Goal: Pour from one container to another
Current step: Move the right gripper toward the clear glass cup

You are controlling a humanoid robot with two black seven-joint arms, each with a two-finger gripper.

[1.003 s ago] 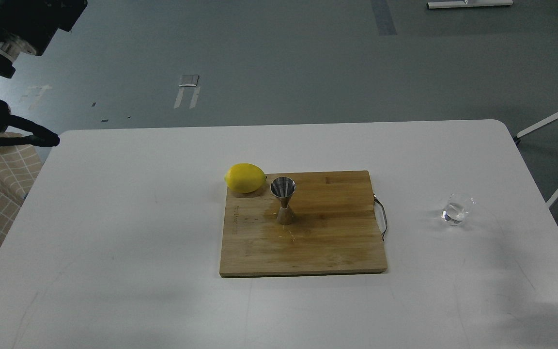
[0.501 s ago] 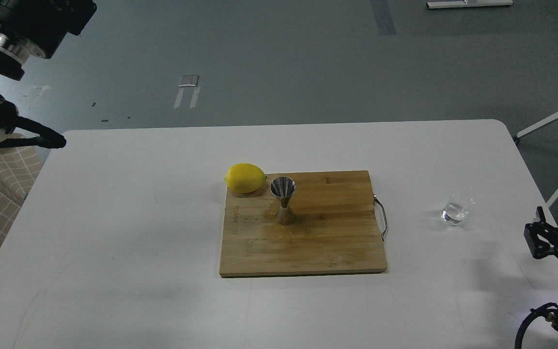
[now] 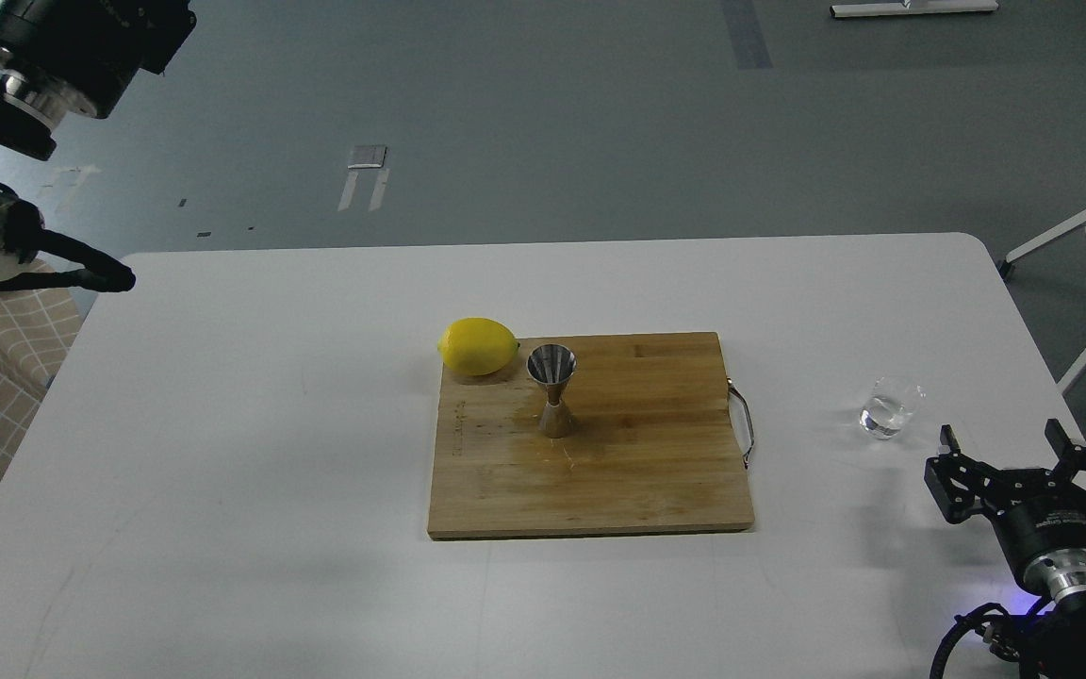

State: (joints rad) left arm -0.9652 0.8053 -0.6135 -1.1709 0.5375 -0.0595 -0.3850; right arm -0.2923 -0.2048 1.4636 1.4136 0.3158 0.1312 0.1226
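White worktop [image 3: 270,396] over a grey floor, nothing fancy. Over on the right side sits the glass tumbler [image 3: 890,407], upright, with a bit of clear liquid at the bottom, on its own, well apart from the wooden cutting board [image 3: 637,471] in the middle. The steel jigger [image 3: 553,390] stands upright on the board's back left part, bigger cone on top, and a lemon [image 3: 477,346] sits just beside it at the board's back left corner, half hanging off the edge. Right tool [image 3: 1003,441] is near the tumbler, a bit closer to me, fingers spread wide apart, holding nothing. Left tool [image 3: 100,275] pokes in over the worktop's far left corner, dark and thin; can't tell if it's apart or together.
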